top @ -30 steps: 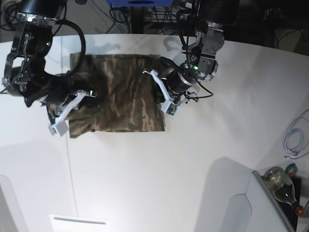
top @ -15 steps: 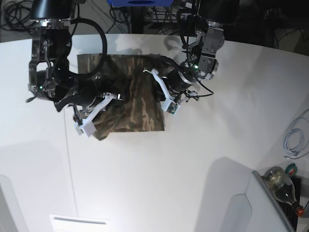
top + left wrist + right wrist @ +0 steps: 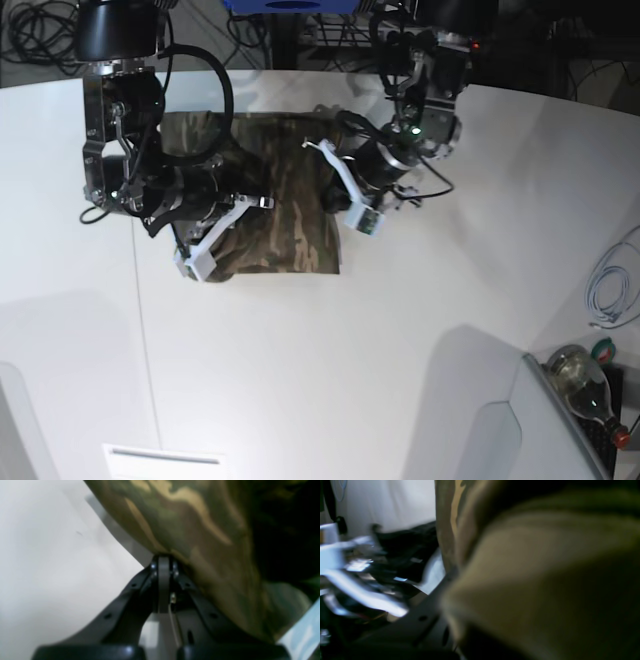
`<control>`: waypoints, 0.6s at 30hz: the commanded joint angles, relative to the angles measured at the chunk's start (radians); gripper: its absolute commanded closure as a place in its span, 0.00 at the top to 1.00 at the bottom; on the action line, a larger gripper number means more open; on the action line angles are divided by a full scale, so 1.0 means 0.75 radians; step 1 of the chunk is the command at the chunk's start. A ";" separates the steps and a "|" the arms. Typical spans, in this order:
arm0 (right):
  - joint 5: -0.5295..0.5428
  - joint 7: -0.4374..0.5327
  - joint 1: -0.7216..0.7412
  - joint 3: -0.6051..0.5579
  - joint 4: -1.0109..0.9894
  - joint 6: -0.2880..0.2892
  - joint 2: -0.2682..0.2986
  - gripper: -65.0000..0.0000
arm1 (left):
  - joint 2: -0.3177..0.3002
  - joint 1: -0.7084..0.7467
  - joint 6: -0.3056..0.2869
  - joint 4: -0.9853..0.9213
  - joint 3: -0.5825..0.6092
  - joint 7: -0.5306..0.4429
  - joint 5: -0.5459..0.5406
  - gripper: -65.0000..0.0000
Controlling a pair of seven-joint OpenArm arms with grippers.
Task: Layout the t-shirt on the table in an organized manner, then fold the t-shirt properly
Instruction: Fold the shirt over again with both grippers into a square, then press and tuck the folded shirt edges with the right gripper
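The camouflage t-shirt (image 3: pixel 285 205) lies on the white table (image 3: pixel 330 350), its left part lifted and carried over the rest. My right gripper (image 3: pixel 260 203) is over the shirt's left half, shut on the t-shirt. In the right wrist view blurred cloth (image 3: pixel 532 567) drapes over the fingers and hides their tips. My left gripper (image 3: pixel 310 148) is at the shirt's right side about halfway down. In the left wrist view its fingers (image 3: pixel 163 562) are pressed together on the edge of the t-shirt (image 3: pixel 200 530), which hangs up and to the right above the table (image 3: pixel 50 567).
A thin seam line (image 3: pixel 145 340) runs down the table on the left. A coiled pale cable (image 3: pixel 610 290) lies at the right edge. A bottle (image 3: pixel 585 385) and a grey bin wall (image 3: pixel 530 420) sit at the bottom right. Dark cables and stands are behind the table.
My right gripper has swept rightward across the table, dragging the shirt's left side over the middle. The shirt now looks narrower. The left arm shifted only slightly.
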 commanded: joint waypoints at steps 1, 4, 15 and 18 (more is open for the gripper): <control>0.022 0.011 0.017 -0.002 0.021 0.005 0.002 0.00 | -0.014 -0.009 0.026 0.064 -0.030 0.030 -0.007 0.00; 0.020 0.011 0.017 -0.002 0.021 0.003 0.004 0.00 | -0.067 0.020 0.024 0.150 -0.065 0.115 -0.019 0.00; 0.020 0.024 0.011 -0.145 0.053 -0.204 0.006 0.00 | -0.239 0.237 0.026 0.367 -0.149 0.134 -0.019 0.00; 0.020 0.030 0.013 -0.177 0.049 -0.298 0.004 0.00 | -0.239 0.298 0.022 0.405 -0.282 0.134 -0.019 0.00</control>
